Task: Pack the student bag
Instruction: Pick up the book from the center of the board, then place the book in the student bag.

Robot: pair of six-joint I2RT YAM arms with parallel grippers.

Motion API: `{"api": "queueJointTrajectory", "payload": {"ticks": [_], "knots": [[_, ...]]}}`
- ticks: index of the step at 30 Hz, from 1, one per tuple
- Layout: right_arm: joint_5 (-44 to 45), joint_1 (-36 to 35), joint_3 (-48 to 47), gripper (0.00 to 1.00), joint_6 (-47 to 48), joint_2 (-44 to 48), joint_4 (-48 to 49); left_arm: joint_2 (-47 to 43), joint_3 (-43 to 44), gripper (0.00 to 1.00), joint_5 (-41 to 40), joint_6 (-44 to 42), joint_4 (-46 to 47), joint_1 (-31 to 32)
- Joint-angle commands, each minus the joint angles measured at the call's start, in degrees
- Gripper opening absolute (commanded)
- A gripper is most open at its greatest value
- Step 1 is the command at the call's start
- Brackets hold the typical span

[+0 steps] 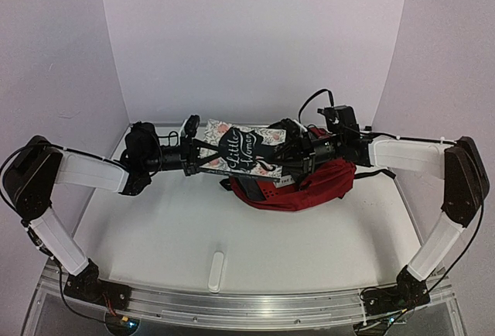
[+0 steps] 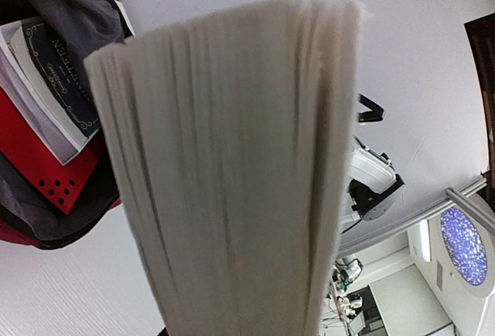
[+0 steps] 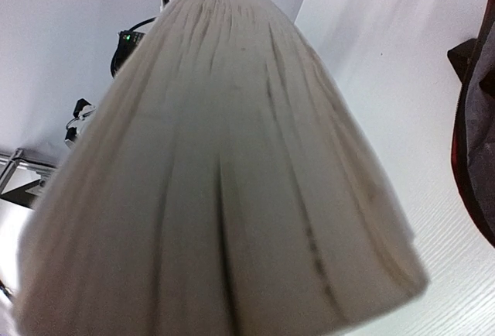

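Two sets of jaws clamp one book level above the surface in the overhead view, the left jaws closed on its left end and the right jaws closed on its right. The bag lies on the surface under the book's right end and the right jaws. A small white bar lies near the front edge, well apart.

From the left wrist, the book's page edges fill the frame. Behind them the bag gapes open, already holding a dark book and a red folder.

From the right wrist, pages hide nearly everything, leaving a sliver of bag at right.

Packing looks partly done. This book has yet to go in, and the slack grey lining could snag it.
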State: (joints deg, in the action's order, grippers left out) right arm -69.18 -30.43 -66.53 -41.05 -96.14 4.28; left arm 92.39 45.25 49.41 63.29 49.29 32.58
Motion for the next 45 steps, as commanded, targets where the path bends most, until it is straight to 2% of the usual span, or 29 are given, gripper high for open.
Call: {"api": "queueJointTrajectory", "payload": {"ticks": [1, 2, 4, 6, 10, 14, 19, 26, 30, 33, 36, 40, 41, 45], "knots": [[10.8, 0.3, -6.4, 0.14, 18.1, 0.1, -18.6, 0.3, -1.0, 0.03, 0.1, 3.0, 6.2, 0.0], [16.0, 0.4, -8.6, 0.24, 22.9, 0.0, -24.1, 0.2, -1.4, 0.0, -0.4, 3.4, 6.3, 0.0], [23.7, 1.0, -9.7, 0.47, 25.3, 0.7, -25.9, -0.1, -2.5, 0.0, -2.8, 4.0, 6.6, 0.0], [29.7, 1.2, -12.0, 0.56, 27.5, 1.1, -26.7, -0.5, -3.6, 0.0, -5.0, 4.6, 7.5, -0.2], [44.8, 1.1, -18.2, 0.63, 33.4, -0.4, -28.8, -2.0, -5.5, 0.0, -9.5, 5.3, 8.5, -0.8], [55.5, 0.2, -27.1, 0.6, 40.0, -7.6, -34.8, -4.5, -7.1, 0.0, -14.2, 4.8, 6.6, -1.2], [62.4, -1.5, -33.0, 0.57, 43.9, -15.0, -37.2, -8.2, -9.2, 0.0, -20.0, 3.8, 3.4, -1.6], [68.8, -2.7, -37.7, 0.61, 45.8, -22.7, -37.2, -12.6, -10.8, 0.0, -23.6, 1.4, -1.6, -1.6], [71.2, -2.8, -39.5, 0.59, 46.0, -25.7, -37.3, -13.3, -11.9, 0.0, -24.0, 1.4, -2.1, -1.6], [74.4, -2.8, -39.8, 0.53, 47.2, -27.3, -37.4, -13.8, -12.1, 0.0, -24.1, 1.0, -3.4, -1.6], [77.3, -2.8, -40.0, 0.39, 48.5, -28.2, -37.5, -13.5, -11.8, 0.0, -24.1, 0.8, -4.3, -1.7], [78.1, -2.8, -40.5, 0.06, 49.1, -27.0, -37.9, -12.4, -11.4, 0.0, -23.7, 0.9, -3.9, -1.6], [77.3, -2.8, -40.6, 0.01, 48.8, -26.2, -38.1, -12.0, -11.1, 0.0, -23.6, 0.9, -3.7, -1.6], [70.2, -2.8, -41.3, 0.0, 46.3, -22.5, -39.1, -8.6, -9.1, 0.0, -22.9, 1.0, -1.2, -1.6]]}}
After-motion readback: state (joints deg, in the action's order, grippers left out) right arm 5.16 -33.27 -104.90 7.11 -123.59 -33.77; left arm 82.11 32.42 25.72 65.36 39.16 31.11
